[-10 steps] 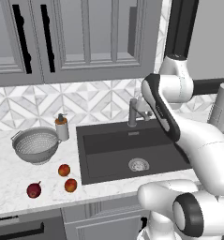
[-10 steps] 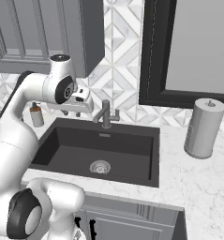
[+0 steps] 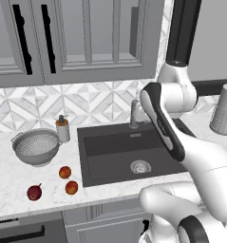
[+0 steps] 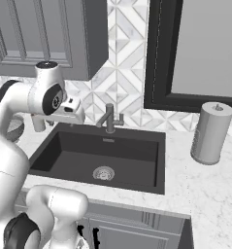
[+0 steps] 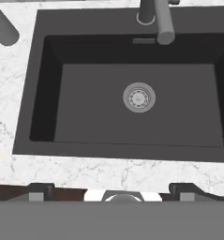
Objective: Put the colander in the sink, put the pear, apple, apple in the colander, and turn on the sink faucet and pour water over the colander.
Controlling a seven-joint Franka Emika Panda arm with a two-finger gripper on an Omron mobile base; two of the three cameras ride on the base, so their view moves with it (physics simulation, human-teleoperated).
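One colander (image 3: 37, 147) sits on the counter. Two apples (image 3: 64, 172) (image 3: 71, 188) and one pear (image 3: 34, 192) lie near it. There is one sink (image 3: 115, 156) with one drain (image 3: 140, 166), one faucet (image 4: 109, 118), one soap bottle (image 3: 62, 129), and one paper towel roll (image 4: 212, 133).

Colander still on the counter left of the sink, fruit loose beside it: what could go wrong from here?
1. The colander sits close beside the soap dispenser; reaching for it may knock the bottle over.
2. The two apples and the pear lie loose near the counter's front edge; a nudge could roll them off.
3. The faucet spout reaches over the sink; lowering the colander in might clip it.
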